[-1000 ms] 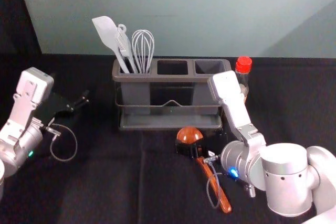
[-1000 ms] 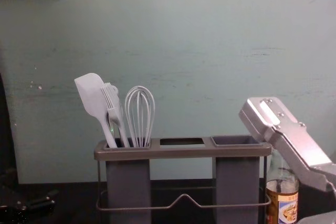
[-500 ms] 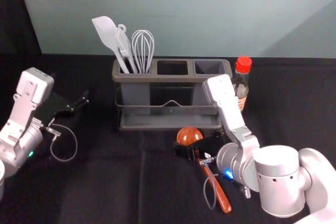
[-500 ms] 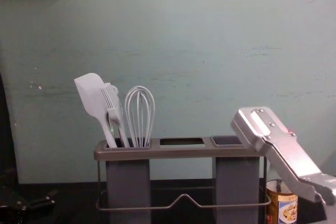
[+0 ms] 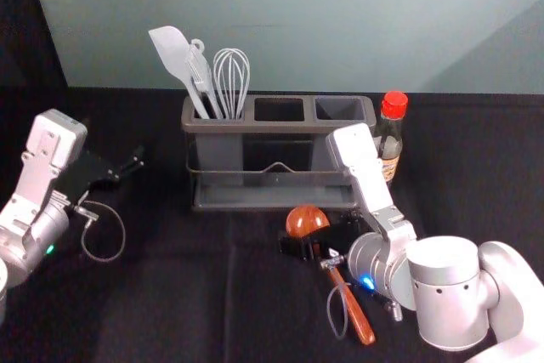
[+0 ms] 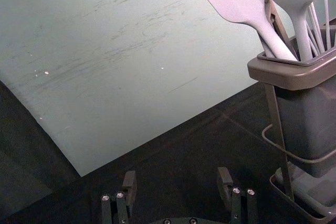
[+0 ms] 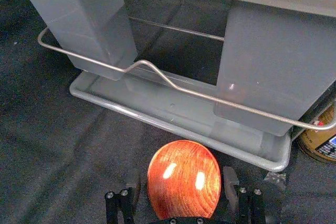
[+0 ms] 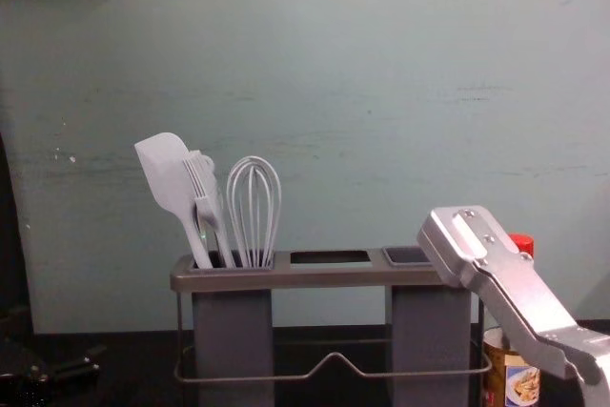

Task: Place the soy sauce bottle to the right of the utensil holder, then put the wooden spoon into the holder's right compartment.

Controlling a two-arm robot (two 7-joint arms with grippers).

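Note:
My right gripper (image 5: 306, 246) is low over the wooden spoon (image 5: 350, 305), by the neck below its round bowl. In the right wrist view, the open right gripper (image 7: 181, 184) has the spoon's bowl (image 7: 184, 179) in line between its fingers. The spoon lies on the dark cloth in front of the utensil holder (image 5: 274, 206), handle towards the robot. Right of the holder stands the soy sauce bottle (image 5: 390, 138), upright with a red cap, partly behind my right arm in the chest view. My left gripper (image 5: 129, 167) is parked at the left; the left wrist view has the left gripper (image 6: 177, 182) open.
A spatula (image 5: 174, 55), a brush and a whisk (image 5: 231, 82) stand in the holder's left compartment. The middle and right compartments hold nothing visible. A pale wall (image 5: 323, 23) rises behind the table. Black cloth (image 5: 170, 295) stretches between the two arms.
The right arm has shifted slightly left and lower, and its gripper has come down around the spoon's neck. More of the soy sauce bottle now shows beside it. The left arm has stayed still.

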